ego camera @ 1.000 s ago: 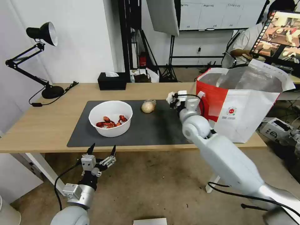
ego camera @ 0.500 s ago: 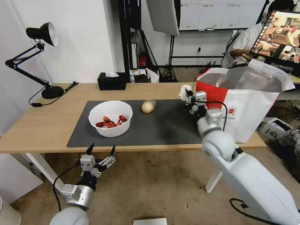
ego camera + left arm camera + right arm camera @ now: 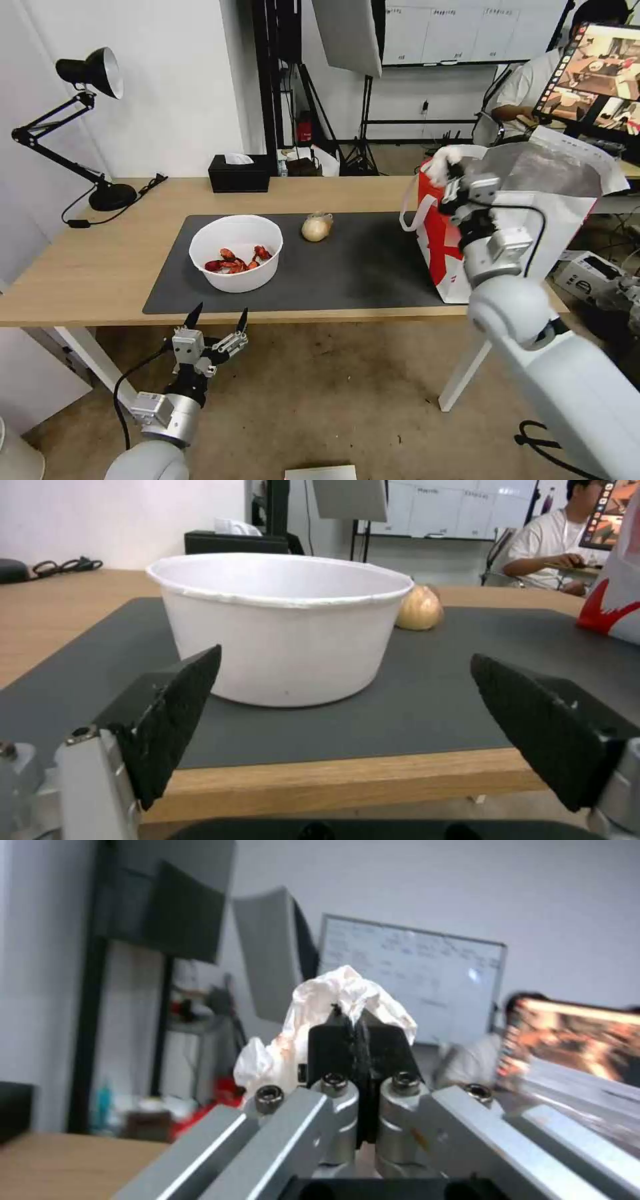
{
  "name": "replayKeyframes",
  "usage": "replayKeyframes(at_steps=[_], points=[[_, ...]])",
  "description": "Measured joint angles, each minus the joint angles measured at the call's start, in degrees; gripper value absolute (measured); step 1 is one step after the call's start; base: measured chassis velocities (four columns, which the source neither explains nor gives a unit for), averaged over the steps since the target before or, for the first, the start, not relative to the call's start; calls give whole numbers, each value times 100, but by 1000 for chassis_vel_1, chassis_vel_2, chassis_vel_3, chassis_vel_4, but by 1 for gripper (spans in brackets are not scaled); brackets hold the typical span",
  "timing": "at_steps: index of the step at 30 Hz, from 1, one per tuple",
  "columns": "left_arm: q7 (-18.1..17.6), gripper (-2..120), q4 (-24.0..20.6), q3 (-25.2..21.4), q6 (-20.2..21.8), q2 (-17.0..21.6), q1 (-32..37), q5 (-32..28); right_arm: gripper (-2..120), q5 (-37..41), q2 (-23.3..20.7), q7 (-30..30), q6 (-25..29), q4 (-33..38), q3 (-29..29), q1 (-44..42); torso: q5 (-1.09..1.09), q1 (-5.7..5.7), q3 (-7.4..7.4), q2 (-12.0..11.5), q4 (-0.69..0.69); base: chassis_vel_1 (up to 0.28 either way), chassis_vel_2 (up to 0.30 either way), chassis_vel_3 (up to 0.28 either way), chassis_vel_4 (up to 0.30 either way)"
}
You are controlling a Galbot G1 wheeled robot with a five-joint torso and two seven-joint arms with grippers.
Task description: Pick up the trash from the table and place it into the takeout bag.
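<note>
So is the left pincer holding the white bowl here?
No, the left pincer hangs open in front of the table edge, short of the white bowl, which sits untouched on the grey mat.

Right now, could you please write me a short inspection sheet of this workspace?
Surface: light-wood table with a dark grey mat.
Job's things: white bowl holding red shells and a beige wrapped ball stand apart on the mat; takeout bag stands open at the table's right end; crumpled tissue is held up at the bag's near rim.
Clutter: black tissue box and black desk lamp at the back.
Grippers: right tool shut on the tissue; left tool open, low before the table's front edge, facing the bowl.
Cables: lamp cord on the table; black cables on both arms.
Surroundings: whiteboard, light stand, seated person behind.
</note>
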Motion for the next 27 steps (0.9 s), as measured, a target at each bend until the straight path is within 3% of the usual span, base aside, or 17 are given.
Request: replayKeyframes(at_steps=[6,27], points=[[-1,100,17,71,5,-15,-32,1,0,423,-260,218,-583,-40,209,28,0,0,0,0,-1,0,0,0,0],[-2,100,9,41,17,-19,-63,-48,77,872,-269,-70,-802,-52,105,219,0,0,0,0,0,0,0,0,0]])
